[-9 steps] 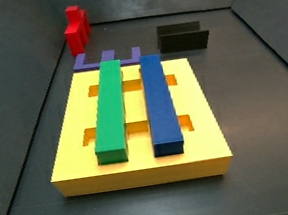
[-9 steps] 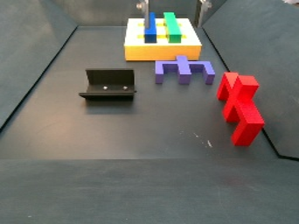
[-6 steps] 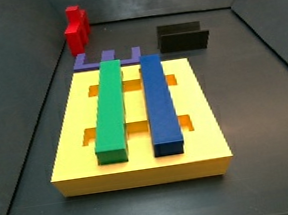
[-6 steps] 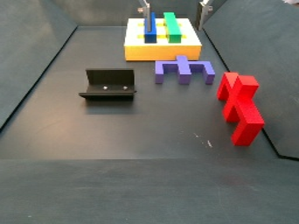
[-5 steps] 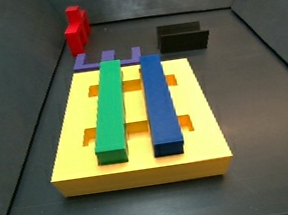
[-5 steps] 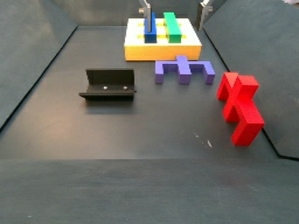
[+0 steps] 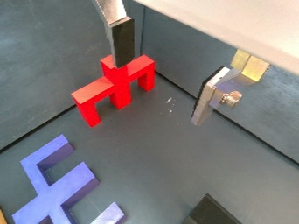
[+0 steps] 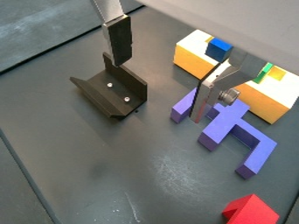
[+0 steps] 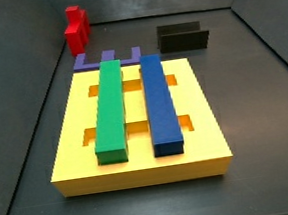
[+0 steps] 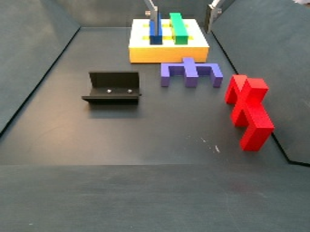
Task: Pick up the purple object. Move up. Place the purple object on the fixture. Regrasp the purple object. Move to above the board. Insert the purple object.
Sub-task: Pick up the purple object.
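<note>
On the floor lie one purple object (image 10: 189, 72), one fixture (image 10: 112, 88); tool (image 8: 163, 72) high, wide, empty.

1. The two-finger parallel-jaw gripper (image 8: 163, 63) shows in both wrist views (image 7: 163, 70), looking down from well above the dark floor.
2. Its two fingers are flat silver plates with dark pads; one finger (image 8: 117, 35) reaches in from the frame edge, its partner (image 8: 212, 94) hangs across from it.
3. The fingers stand wide apart, and nothing sits between them: the jaws are spread and empty.
4. In a wrist view, the dark pad of one finger (image 7: 121, 38) faces inward, while the opposite finger (image 7: 208, 96) shows its silver outer plate with a round screw fitting.
5. One side view shows the gripper's fingers at its top edge.
</note>
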